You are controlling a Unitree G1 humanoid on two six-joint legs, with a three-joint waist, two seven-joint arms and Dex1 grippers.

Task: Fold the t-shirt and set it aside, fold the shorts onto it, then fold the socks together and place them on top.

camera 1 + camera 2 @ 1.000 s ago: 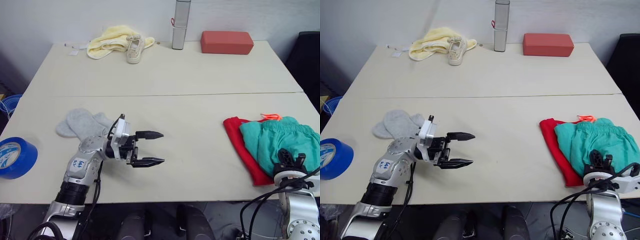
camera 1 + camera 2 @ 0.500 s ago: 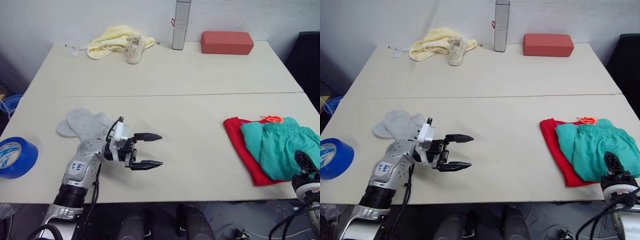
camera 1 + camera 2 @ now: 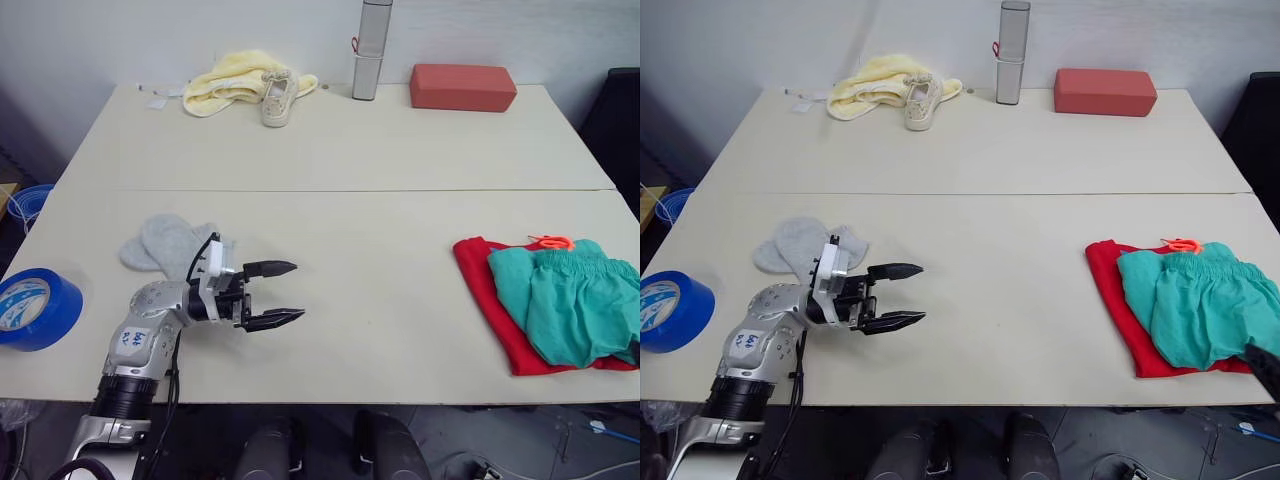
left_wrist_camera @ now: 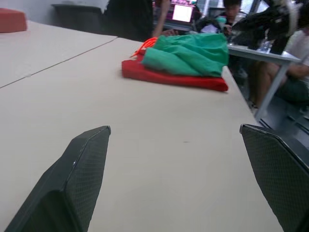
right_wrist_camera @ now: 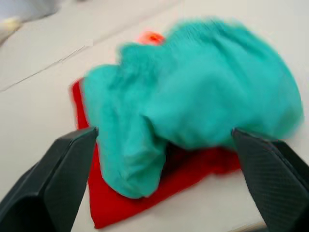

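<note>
Socks (image 3: 170, 243) lie overlapped near the table's (image 3: 380, 150) left front, just behind the left gripper (image 3: 283, 292), whose jaws are spread and empty, pointing away from them; the shorts (image 3: 565, 305) rest folded on the t-shirt (image 3: 482, 285) at the right. Left wrist view: both fingers wide apart over bare table, the pile far ahead. Right wrist view: right gripper (image 5: 166, 145) released, seemingly hovering by the shorts (blurred); judged best, the left arm should turn back, square the socks together, then pinch both layers.

A lab or office: 2 pale tables (image 3: 330, 150) against a wall, seated people (image 4: 289, 63) at a lit monitor (image 4: 182, 13).
</note>
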